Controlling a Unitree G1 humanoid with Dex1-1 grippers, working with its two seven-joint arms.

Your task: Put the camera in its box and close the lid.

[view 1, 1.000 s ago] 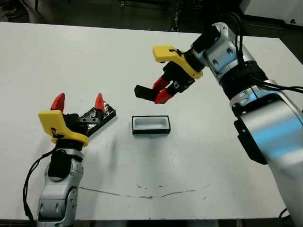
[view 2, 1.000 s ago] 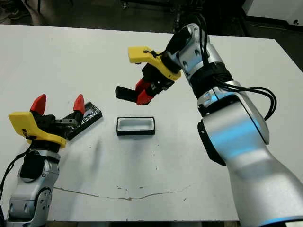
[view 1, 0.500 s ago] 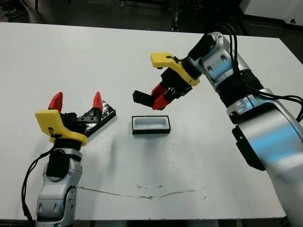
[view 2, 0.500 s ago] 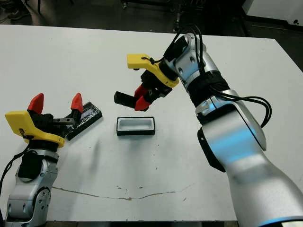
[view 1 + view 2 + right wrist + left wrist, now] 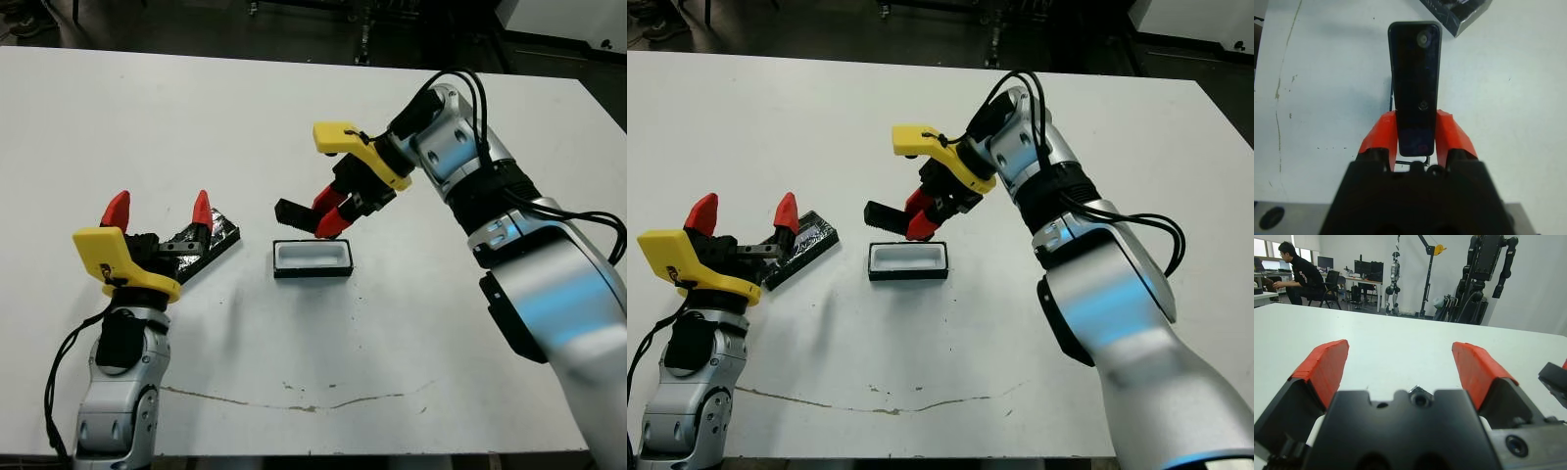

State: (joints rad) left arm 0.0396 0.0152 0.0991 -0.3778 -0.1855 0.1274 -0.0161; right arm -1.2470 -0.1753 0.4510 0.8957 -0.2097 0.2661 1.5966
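Right hand lower and closer to box than a second ago; left hand and box unmoved. Right hand clamps camera by one end, other end jutting toward robot's left, held in air just above box's far rim. Box on worktop, white inside showing, uncovered. Lid flat on worktop left of box, apart from it. Left hand spread wide, over lid's near end, gripping nothing.

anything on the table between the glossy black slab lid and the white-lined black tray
No. In the left eye view only bare white table separates the glossy black slab lid from the white-lined black tray; the narrow black camera hangs above, gripped by the right gripper.
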